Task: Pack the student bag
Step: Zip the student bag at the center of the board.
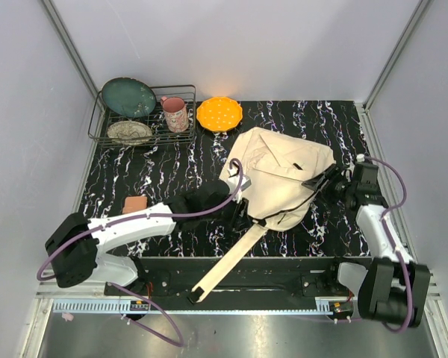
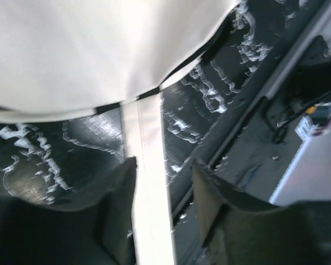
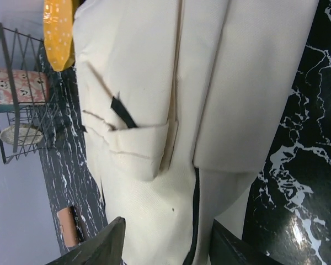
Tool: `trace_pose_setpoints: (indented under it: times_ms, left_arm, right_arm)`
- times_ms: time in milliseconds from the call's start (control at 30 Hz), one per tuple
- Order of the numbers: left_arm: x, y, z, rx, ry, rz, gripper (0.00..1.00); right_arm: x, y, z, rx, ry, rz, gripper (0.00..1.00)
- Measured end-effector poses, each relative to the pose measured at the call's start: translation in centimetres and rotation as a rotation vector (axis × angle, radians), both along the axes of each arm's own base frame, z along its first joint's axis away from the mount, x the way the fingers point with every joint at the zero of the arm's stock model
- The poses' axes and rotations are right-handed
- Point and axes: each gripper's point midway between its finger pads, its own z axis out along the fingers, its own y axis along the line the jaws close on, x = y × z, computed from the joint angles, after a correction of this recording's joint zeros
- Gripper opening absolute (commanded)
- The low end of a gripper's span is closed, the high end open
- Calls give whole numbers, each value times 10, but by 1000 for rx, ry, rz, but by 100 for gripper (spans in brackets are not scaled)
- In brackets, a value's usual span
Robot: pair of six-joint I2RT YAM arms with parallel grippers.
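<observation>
The student bag (image 1: 280, 171) is a cream canvas backpack lying flat on the black marbled table, right of centre. One long webbing strap (image 1: 228, 265) trails toward the near edge. My left gripper (image 1: 244, 211) is at the bag's near-left corner. In the left wrist view it (image 2: 164, 163) is open, and the strap (image 2: 149, 138) runs between its fingers (image 2: 118, 190) along the left one, with a gap to the other. My right gripper (image 1: 316, 183) is at the bag's right side. In the right wrist view it (image 3: 168, 222) stands wide open over the bag's canvas (image 3: 154, 83), holding nothing.
A wire rack (image 1: 181, 88) at the back left holds a green plate (image 1: 128, 97), a small dish (image 1: 129, 132) and a pink mug (image 1: 175, 113). An orange plate (image 1: 219, 113) lies beside the rack. A small brown block (image 1: 135, 204) lies by the left arm.
</observation>
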Motion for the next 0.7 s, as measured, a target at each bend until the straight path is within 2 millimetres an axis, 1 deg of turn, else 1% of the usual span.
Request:
trace_pose_setpoints:
  times_ms: [33,67,100,133,167,267,367,433,567,700]
  left_arm:
    - [0,-8,7,-27,-6,-10,68]
    - [0,-14,13,-52,-10,-17,83]
    - [2,-22,19,-75,-16,-23,83]
    - [3,-28,23,-89,-26,-34,88]
    - [4,-36,27,-104,-27,-43,98]
    - [3,-59,32,-121,-39,-79,99]
    - [-9,-80,31,-128,-41,-126,99]
    - [-17,-90,25,-125,-33,-145,99]
    - [-34,-104,5,-99,-6,-140,99]
    - [-40,-117,-8,-89,-7,-96,99]
  right_arm:
    - [-4,1,4,-2,-24,2,62]
    - [-8,2,7,-4,-43,3,61]
    - [-12,3,7,-3,-51,5,61]
    - [-14,3,6,-3,-53,5,61]
    - [-16,4,4,0,-50,7,60]
    - [-23,6,-7,9,-17,10,60]
    - [-25,6,-11,12,-7,10,61]
    - [-24,7,-10,13,-9,11,60]
    - [-25,7,-10,13,-9,12,60]
    - [-25,7,-10,16,-10,15,60]
